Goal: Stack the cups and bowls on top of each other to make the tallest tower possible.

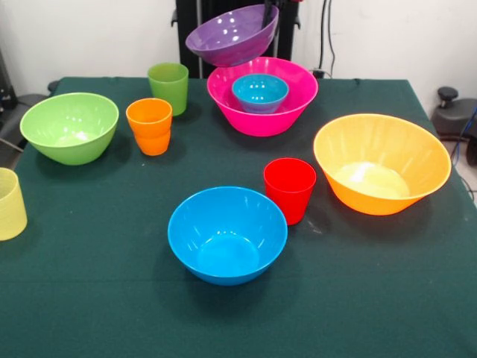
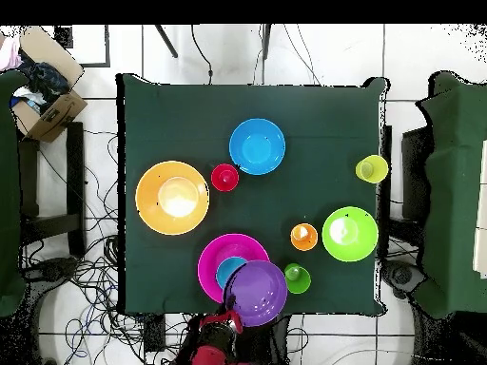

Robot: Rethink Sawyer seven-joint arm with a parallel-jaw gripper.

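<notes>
My gripper [image 1: 269,13] comes down at the top edge and is shut on the right rim of the purple bowl [image 1: 231,33], which hangs tilted in the air above the pink bowl [image 1: 261,123]. The small blue bowl [image 1: 259,91] sits inside the pink one. The large blue bowl [image 1: 227,235] stands near the front, with the red cup [image 1: 289,189] beside it. The orange bowl [image 1: 381,160] is at the right and the lime green bowl [image 1: 69,127] at the left. In the overhead view the purple bowl [image 2: 257,293] overlaps the pink bowl [image 2: 214,255] near my gripper [image 2: 231,317].
The orange cup [image 1: 149,125] and green cup [image 1: 168,86] stand upright between the lime bowl and the pink bowl. The pale yellow cup [image 1: 9,203] stands at the left table edge. A cardboard box [image 2: 43,100] sits off the table in the overhead view.
</notes>
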